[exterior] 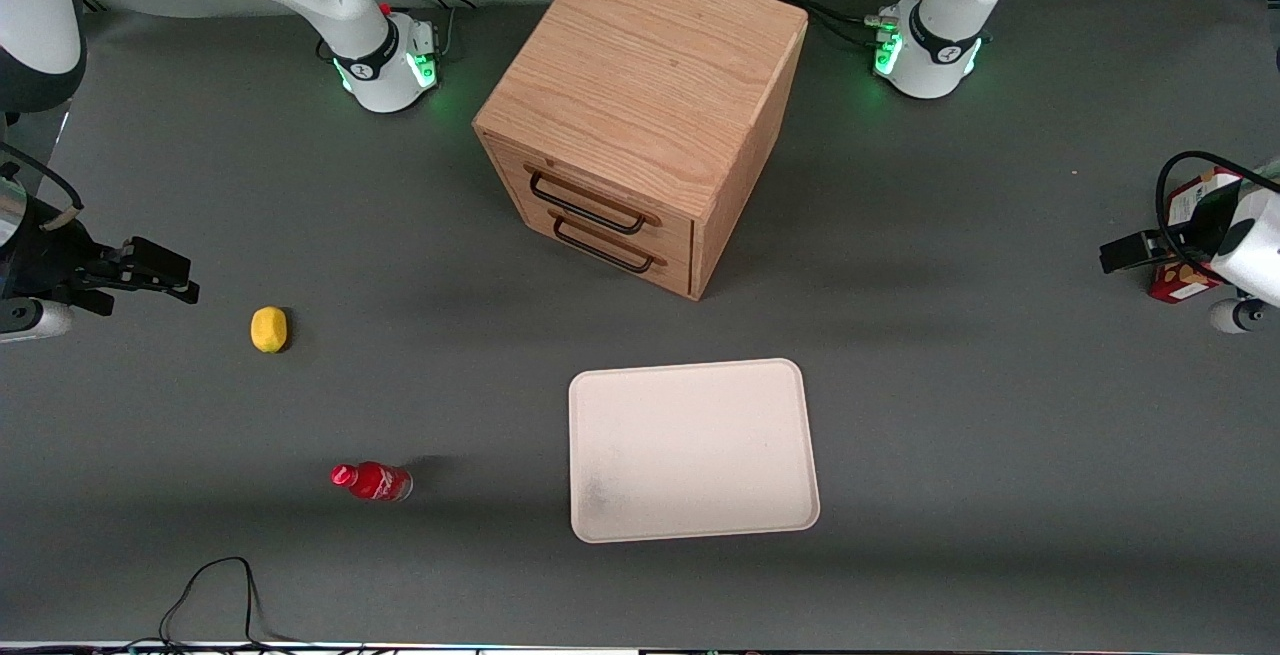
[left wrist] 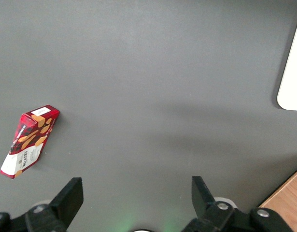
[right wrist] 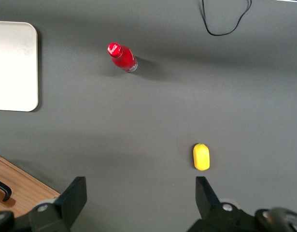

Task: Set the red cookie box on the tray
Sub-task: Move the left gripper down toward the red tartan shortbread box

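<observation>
The red cookie box [left wrist: 30,140] lies flat on the grey table, dark red with tan cookie pictures and a white label end. In the front view the box [exterior: 1178,283] sits at the working arm's end of the table, mostly covered by the wrist. My gripper [left wrist: 136,198] hovers above bare table beside the box, open, with nothing between its fingers [left wrist: 68,199]. From the front, the gripper [exterior: 1122,254] points toward the table's middle. The cream-white tray [exterior: 690,450] lies nearer the front camera than the cabinet, and its corner [left wrist: 292,72] shows in the left wrist view.
A wooden drawer cabinet [exterior: 640,115] stands mid-table with two closed drawers. A yellow lemon-like object [exterior: 268,328] and a small red bottle [exterior: 372,481] lie toward the parked arm's end. A black cable [exterior: 215,585] loops at the table's front edge.
</observation>
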`<move>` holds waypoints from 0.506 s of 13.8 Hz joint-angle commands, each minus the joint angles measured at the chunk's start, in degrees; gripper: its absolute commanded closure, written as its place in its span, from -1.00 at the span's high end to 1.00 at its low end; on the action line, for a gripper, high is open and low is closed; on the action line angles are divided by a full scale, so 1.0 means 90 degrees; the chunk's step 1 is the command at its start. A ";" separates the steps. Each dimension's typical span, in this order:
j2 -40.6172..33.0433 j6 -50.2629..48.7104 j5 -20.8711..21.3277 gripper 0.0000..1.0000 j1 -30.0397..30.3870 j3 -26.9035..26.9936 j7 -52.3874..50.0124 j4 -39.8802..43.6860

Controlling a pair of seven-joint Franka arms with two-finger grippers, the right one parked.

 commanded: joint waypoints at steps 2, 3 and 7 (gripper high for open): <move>0.0090 -0.0195 -0.0097 1.00 -0.0111 0.0113 -0.0052 0.0230; 0.0090 -0.0224 -0.0097 1.00 -0.0111 0.0113 -0.0062 0.0239; 0.0099 -0.0292 -0.0234 1.00 -0.0052 0.0113 -0.0052 0.0298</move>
